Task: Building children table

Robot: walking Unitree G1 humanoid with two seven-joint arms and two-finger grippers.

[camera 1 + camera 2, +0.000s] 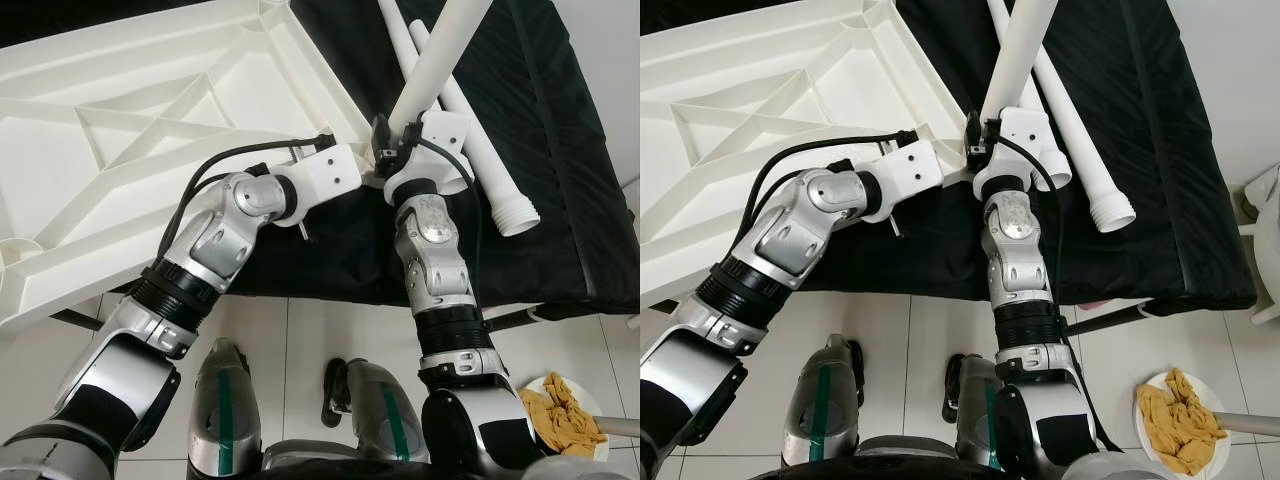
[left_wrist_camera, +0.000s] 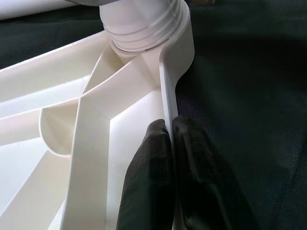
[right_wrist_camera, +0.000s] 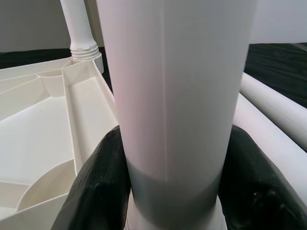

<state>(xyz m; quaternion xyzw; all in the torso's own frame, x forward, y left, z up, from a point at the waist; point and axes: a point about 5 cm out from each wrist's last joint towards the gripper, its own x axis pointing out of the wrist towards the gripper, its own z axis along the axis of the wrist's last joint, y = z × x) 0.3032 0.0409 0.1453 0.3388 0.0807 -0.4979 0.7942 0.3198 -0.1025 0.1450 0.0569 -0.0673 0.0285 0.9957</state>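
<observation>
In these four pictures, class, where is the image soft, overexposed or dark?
Right wrist view: the held leg is close, soft and very bright. Left wrist view: the left claw's fingers are dark, with little detail; the tabletop's rim is fairly sharp. Both eye views: evenly lit and sharp.

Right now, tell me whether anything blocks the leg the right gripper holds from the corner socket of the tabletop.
Nothing visible does. The right gripper holds the leg, whose threaded end already sits in the corner socket of the upturned tabletop. The left gripper pinches the tabletop's rim just beside it.
</observation>
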